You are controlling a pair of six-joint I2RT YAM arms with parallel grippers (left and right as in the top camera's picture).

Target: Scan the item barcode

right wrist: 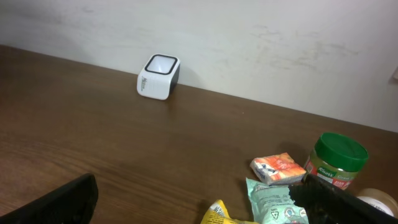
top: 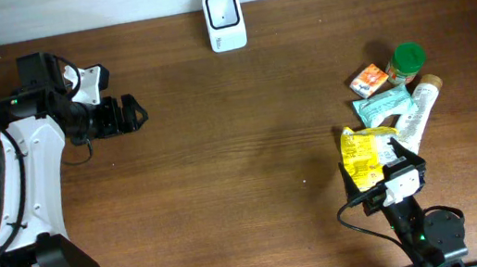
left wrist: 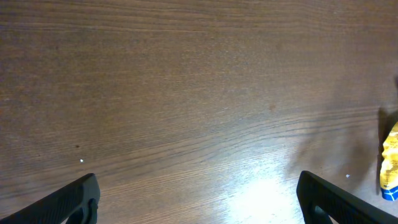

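1. The scanner (top: 225, 20), a white box with a dark window, stands at the far edge of the desk (top: 245, 179), against the wall.
2. Five items lie bunched well to the right of the scanner and nearer the robot.
3. The jar (top: 407, 62) with a green lid stands upright. An orange packet (top: 368, 80) lies just beside it, on the scanner's side.
4. A teal pouch (top: 383, 108) lies further from the scanner than those two, with a white tube (top: 420, 110) touching it on the side away from the scanner.
5. The yellow packet (top: 359, 154) is the item nearest the robot, touching the pouch.
6. The right fingers (right wrist: 62, 204) are spread wide and hold nothing. They face the scanner across the desk. From overhead they sit at the yellow packet's near end; they are above it and do not touch it.
7. The left fingers (left wrist: 71, 200) are also spread wide and empty. They hang over bare wood, well to the left of the scanner and a little nearer the robot, pointing toward the items.
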